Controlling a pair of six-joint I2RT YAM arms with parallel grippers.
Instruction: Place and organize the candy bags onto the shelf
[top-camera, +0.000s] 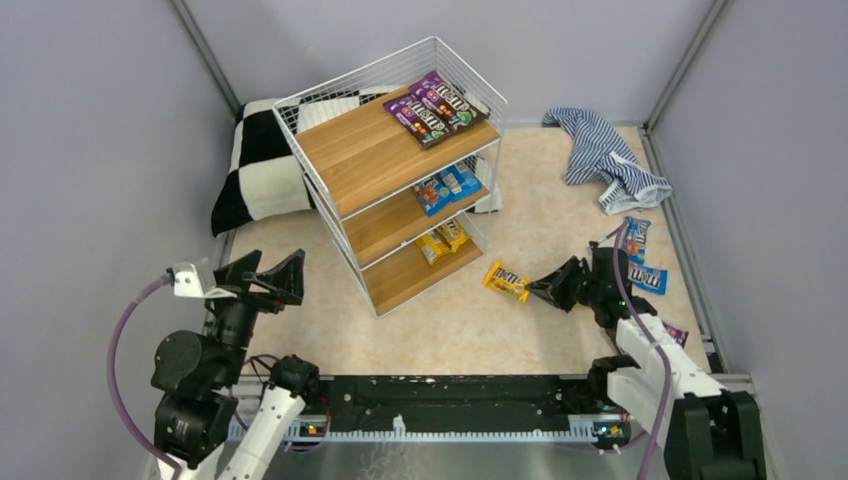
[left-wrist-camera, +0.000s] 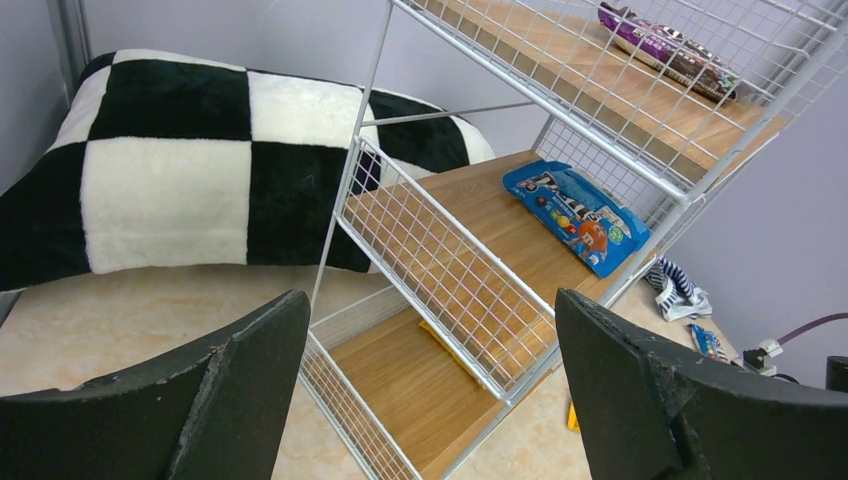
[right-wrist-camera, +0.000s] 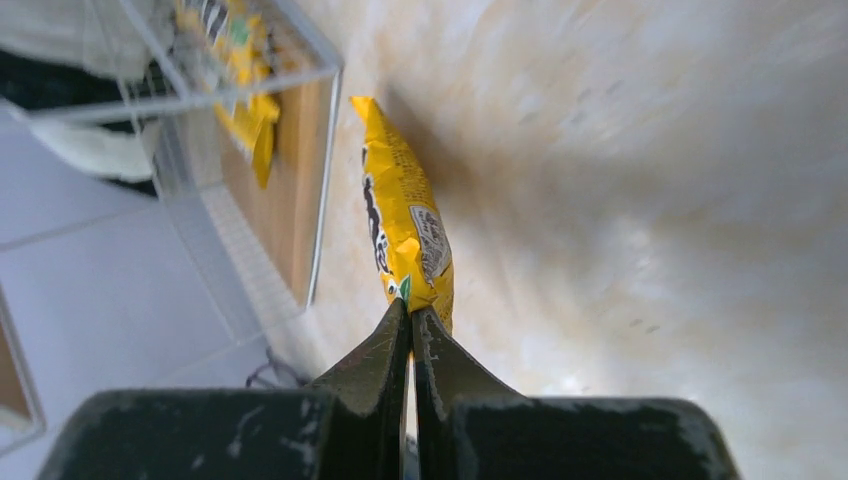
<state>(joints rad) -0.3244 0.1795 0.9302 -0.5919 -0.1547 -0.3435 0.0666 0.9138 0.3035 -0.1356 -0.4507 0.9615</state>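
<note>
The white wire shelf (top-camera: 345, 118) holds purple candy bags (top-camera: 433, 107) on its top board, blue ones (top-camera: 446, 187) on the middle board and yellow ones (top-camera: 443, 239) on the bottom board. A yellow candy bag (top-camera: 506, 281) is held just off the floor in front of the shelf, and my right gripper (top-camera: 541, 288) is shut on its near end (right-wrist-camera: 412, 232). Blue bags (top-camera: 640, 252) lie further right, and a purple bag (top-camera: 676, 333) peeks out beside the right arm. My left gripper (left-wrist-camera: 430, 330) stands open and empty, facing the shelf (left-wrist-camera: 440, 262).
A black-and-white checkered cushion (top-camera: 255, 165) lies behind the shelf at the left. A blue-white striped cloth (top-camera: 605, 158) is crumpled at the back right. Grey walls close the area on three sides.
</note>
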